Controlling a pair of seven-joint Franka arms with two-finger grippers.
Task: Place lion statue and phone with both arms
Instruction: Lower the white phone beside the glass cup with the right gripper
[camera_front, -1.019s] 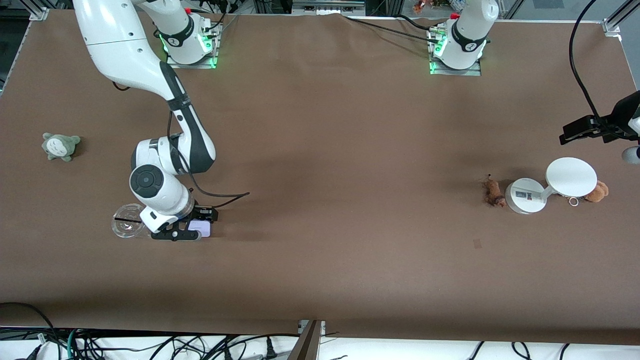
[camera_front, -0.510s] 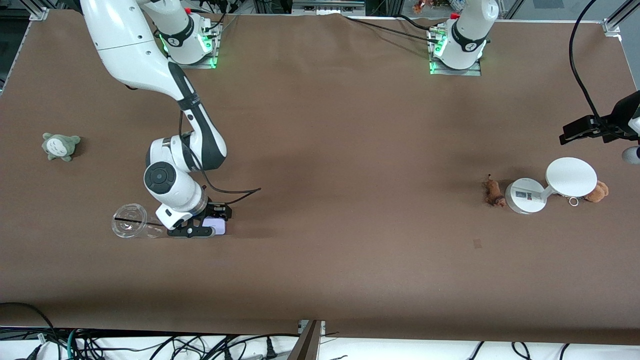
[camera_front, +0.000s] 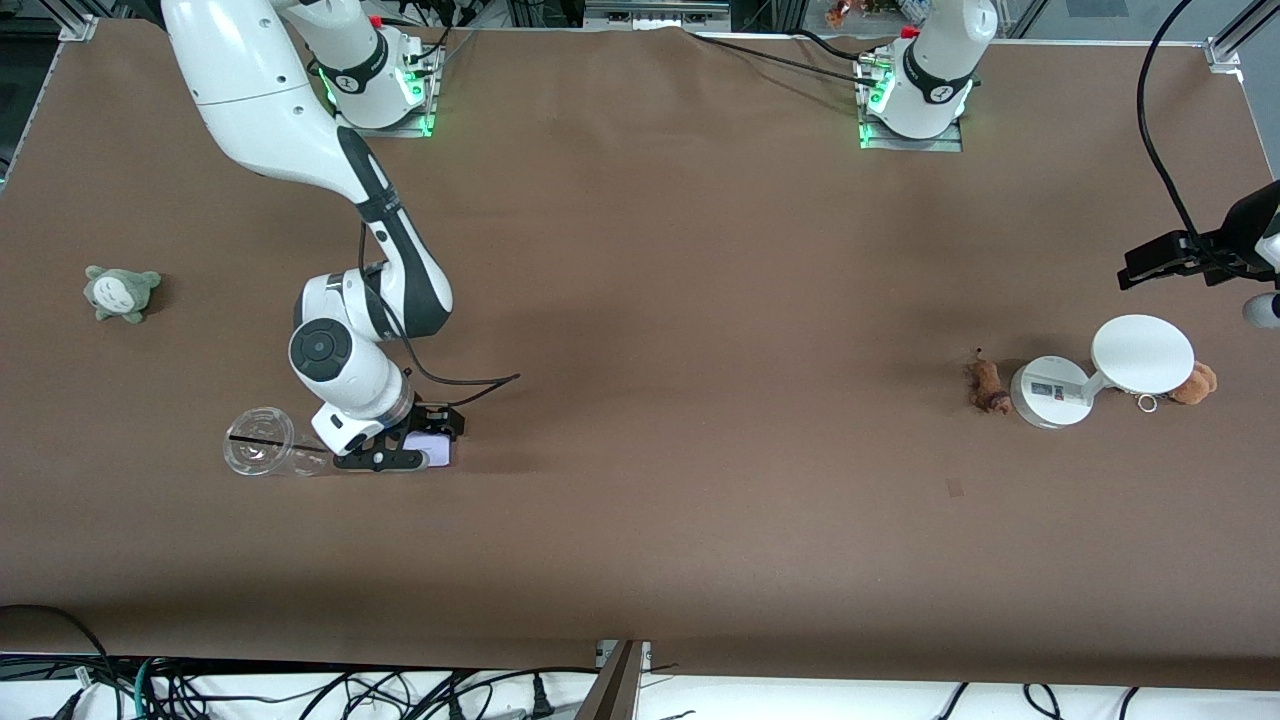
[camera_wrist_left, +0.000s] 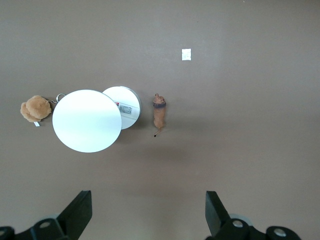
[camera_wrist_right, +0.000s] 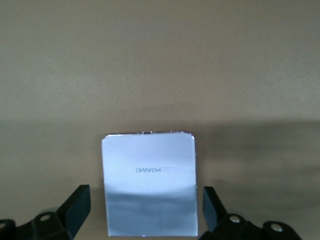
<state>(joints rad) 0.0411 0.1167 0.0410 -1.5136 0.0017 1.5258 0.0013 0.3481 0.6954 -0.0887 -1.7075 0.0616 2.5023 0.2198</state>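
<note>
Right pincer (camera_front: 425, 452) released, straddling phone (camera_wrist_right: 149, 182)

A robotics lab — bolted arm bases (camera_front: 380, 90), aluminium framing (camera_front: 1225, 50), loose cables (camera_front: 400, 690).

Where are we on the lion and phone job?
Phone looks set down: it lies flat on the table between the right hand's open fingers, beside the clear cup. Lion lies untouched beside the white stand; the open left hand hovers above it. Lion remains.

phone (camera_wrist_right: 148, 182) flat on table (camera_wrist_right: 160, 60) | right hand (camera_wrist_right: 145, 212) fingers apart, straddling it
</note>
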